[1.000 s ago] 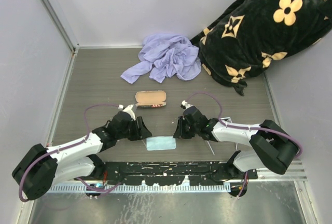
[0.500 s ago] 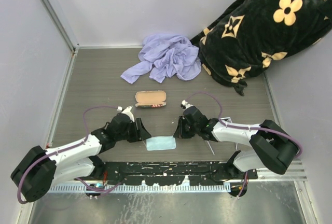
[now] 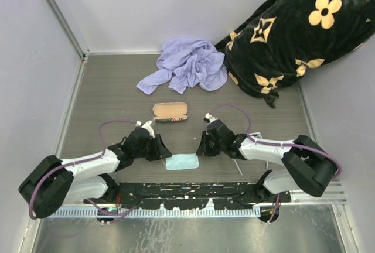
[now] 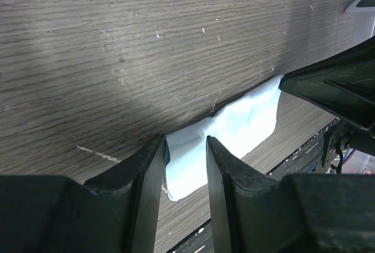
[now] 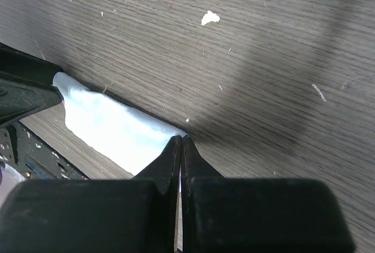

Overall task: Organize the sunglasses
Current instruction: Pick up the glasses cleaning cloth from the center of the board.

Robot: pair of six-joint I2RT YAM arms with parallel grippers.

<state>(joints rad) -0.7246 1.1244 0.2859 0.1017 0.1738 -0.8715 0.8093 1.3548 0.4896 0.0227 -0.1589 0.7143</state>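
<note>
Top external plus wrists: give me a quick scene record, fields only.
blue cloth: on the table between both grippers
left gripper: open, straddling one cloth end
right gripper: shut on the other cloth corner
case: beyond the cloth, untouched
sunglasses: not clearly seen
purple cloth, black blanket: far side

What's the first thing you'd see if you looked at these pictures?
The big black blanket with gold flowers, heaped in the far right corner, next to a crumpled purple cloth. Nearer the front, the left gripper and right gripper sit at opposite ends of a small blue cloth.
</note>
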